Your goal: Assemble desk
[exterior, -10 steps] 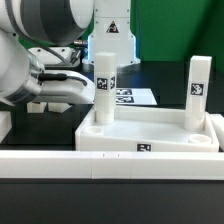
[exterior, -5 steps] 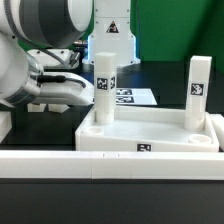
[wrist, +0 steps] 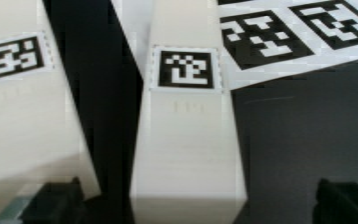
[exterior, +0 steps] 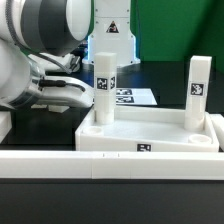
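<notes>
Rail (exterior: 60,161): long, low, white, lying across the front of the exterior view, nearest the camera.

Slab (exterior: 150,138): wide white tray-like desk top just behind the rail, lying flat on the dark table (exterior: 30,200), with a small tag on its front wall.

Standing legs, two, white, square in section, tagged. The first leg (exterior: 104,85) stands upright at the slab's far corner on the exterior view's left. The second leg (exterior: 198,88) stands upright at the far corner on the exterior view's right. The two are well apart.

Gripper (wrist: 194,203): reaches in from the exterior view's left at the height of the first leg. The jaws are spread wide, with one of the dark fingers (wrist: 48,200) on either side of another white leg, lying on the table. A dark gap shows on each side, so nothing is gripped. Another white tagged piece (wrist: 19,110) lies beside the leg in the wrist view (which part it is cannot be told).

Marker board (exterior: 133,97): flat, white, printed with black tags, lying on the table behind the slab.

Arm (exterior: 30,60): bulky and white, filling the exterior view's upper left.
</notes>
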`<state>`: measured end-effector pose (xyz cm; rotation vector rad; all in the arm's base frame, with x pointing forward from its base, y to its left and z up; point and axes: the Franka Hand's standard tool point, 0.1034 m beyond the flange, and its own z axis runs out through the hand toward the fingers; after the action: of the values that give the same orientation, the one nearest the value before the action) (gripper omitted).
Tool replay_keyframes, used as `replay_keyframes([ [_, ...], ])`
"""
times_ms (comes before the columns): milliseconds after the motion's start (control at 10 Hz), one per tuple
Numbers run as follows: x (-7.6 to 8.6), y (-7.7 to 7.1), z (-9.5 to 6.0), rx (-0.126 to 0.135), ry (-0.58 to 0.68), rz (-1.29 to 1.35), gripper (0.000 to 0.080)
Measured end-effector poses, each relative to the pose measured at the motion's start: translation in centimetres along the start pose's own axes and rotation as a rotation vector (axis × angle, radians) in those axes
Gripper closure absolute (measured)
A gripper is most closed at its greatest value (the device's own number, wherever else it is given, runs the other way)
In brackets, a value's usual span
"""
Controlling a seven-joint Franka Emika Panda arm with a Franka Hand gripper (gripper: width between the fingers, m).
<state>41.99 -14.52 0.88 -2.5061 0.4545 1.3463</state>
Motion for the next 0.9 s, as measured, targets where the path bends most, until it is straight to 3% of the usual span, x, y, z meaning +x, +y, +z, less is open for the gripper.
replay_keyframes([
  [700, -0.4, 0.2, 1.4, 0.008, -0.031, 0.034, 0.0151],
  [800, -0.4, 0.2, 1.4, 0.007, -0.031, 0.034, 0.0255],
  [900, -0.4, 0.2, 1.4, 0.007, -0.031, 0.034, 0.0255],
])
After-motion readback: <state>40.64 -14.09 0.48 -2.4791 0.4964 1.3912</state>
